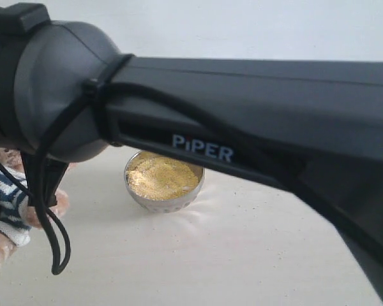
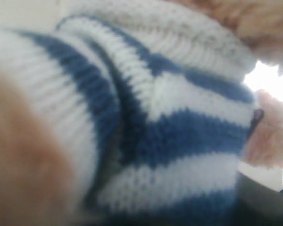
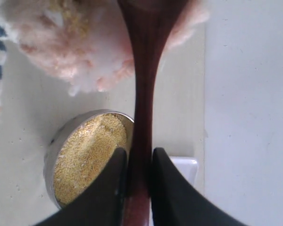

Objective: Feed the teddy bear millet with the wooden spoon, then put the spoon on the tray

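Feeding stage, and we're right at the bear! The right gripper (image 3: 138, 153) is clamped narrow on the handle of the wooden spoon (image 3: 144, 94), one dark finger on each side. The spoon runs straight out from the gripper, past the rim of the metal bowl (image 3: 54, 141), and its head sits over the pale fluffy fur of the teddy bear (image 3: 75, 52). Whether it touches the fur I cannot tell, as the head is cut off at the picture's edge. Yellow grains lie scattered on that fur, so I judge a serving is being delivered or has just landed.

The millet (image 3: 87, 155) fills the bowl in a flat golden heap close beside the gripper. In the exterior view a dark arm (image 1: 242, 102) blocks much of the scene, with the bowl on the bench (image 1: 210, 255) behind it.

The left gripper? Its camera is pressed up against the bear's striped shirt (image 2: 170, 136) and no fingers show clearly, so I cannot tell how it stands.

What's left is the put-down. A white corner of the tray (image 3: 185, 165) peeks out beside the right gripper, near the bowl, and the spoon is not on it yet.
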Robot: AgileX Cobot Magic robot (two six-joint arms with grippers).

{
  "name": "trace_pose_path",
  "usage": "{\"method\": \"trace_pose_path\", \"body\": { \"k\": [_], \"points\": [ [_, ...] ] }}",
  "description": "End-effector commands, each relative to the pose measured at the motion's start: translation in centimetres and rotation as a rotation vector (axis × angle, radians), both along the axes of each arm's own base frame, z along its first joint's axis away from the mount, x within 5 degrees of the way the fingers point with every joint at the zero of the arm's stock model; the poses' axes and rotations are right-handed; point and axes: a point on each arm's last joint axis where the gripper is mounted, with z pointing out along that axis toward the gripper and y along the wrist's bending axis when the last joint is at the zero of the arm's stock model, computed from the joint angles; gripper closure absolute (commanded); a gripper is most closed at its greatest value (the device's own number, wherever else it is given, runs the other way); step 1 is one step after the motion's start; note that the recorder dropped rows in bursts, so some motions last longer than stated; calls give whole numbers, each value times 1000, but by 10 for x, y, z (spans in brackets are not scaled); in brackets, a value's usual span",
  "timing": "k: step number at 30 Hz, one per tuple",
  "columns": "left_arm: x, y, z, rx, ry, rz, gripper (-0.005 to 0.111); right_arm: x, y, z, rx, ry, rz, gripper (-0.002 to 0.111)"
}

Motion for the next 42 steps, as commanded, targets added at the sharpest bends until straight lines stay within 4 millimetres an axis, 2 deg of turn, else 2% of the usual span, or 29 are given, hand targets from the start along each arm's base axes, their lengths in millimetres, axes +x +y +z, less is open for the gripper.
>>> {"method": "trace_pose_path", "body": {
  "k": [1, 10, 16, 20, 23, 32, 42],
  "points": [
    [0, -1, 5, -12, -19, 13, 100, 3, -1, 5, 7, -53, -16, 106],
    [0, -1, 5, -11, -19, 14, 100, 1, 2, 3, 10, -64, -21, 106],
    [0, -1, 5, -11, -19, 14, 100, 0, 7, -7, -11, -102, -25, 106],
    [0, -1, 5, -11, -19, 14, 100, 1, 2, -25, -81, -116, -28, 106],
    [0, -1, 5, -11, -19, 14, 100, 0, 1, -31, -97, -116, -32, 106],
    [0, -1, 5, -11, -19, 14, 100, 4, 0, -25, -83, -191, -51, 106],
    [0, -1, 5, -11, -19, 14, 100, -6, 3, -11, -46, -258, -39, 106]
  ]
}}
